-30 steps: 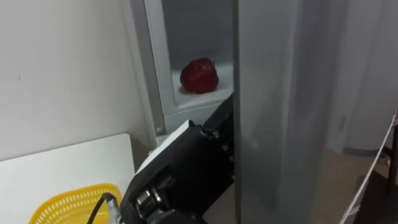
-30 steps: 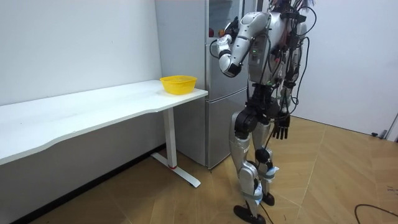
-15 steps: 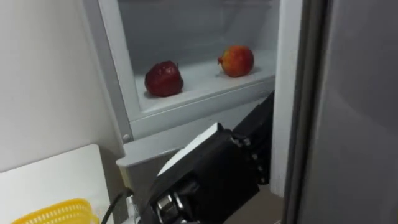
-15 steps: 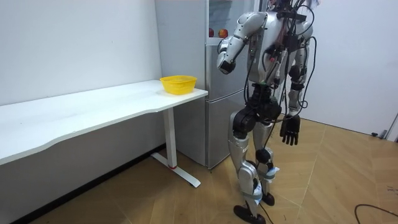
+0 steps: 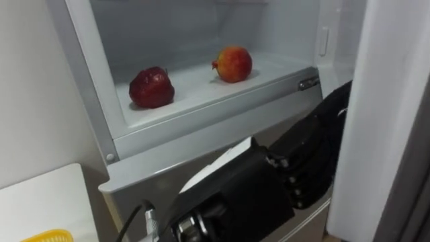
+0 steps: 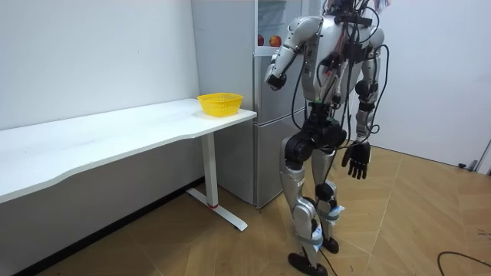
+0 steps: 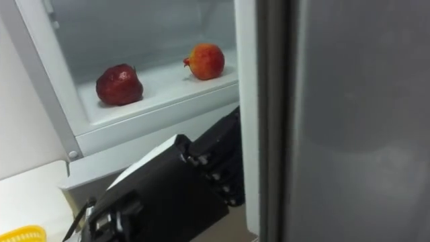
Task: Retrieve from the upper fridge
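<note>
Left eye view puts two round fruits in the upper fridge compartment (image 5: 168, 27). A dark red fruit (image 5: 151, 87) sits above and to the left of our left hand (image 5: 312, 158). An orange-red fruit (image 5: 233, 64) sits more nearly straight above it. Both rest on the white shelf (image 5: 201, 91), well apart, and deeper in than the hand. Neither is held.

We judge them firm and hard-skinned, with some weight, smooth enough to slip and round enough to roll at a nudge. The best hold looks to be around the widest part, palm coming over from the front, clear of the small crown.

Our left hand hangs below the shelf's front lip (image 5: 222, 114), just beside the inner edge of the fridge door (image 5: 390, 121). Whether it is apart or closed, or touching the door, we cannot tell.

That lip is the edge to mind, since a fruit must be lifted over it, not dragged. The compartment's frame stands close on the far side of the dark red fruit, and the door hems the hand in on its right. Above the fruits there is plenty of free height.

A yellow basket (image 6: 220, 103) waits on the table (image 6: 115, 130), down and to the hand's left. In the room view our right hand (image 6: 354, 161) hangs by the thigh, relaxed and spread, empty.
</note>
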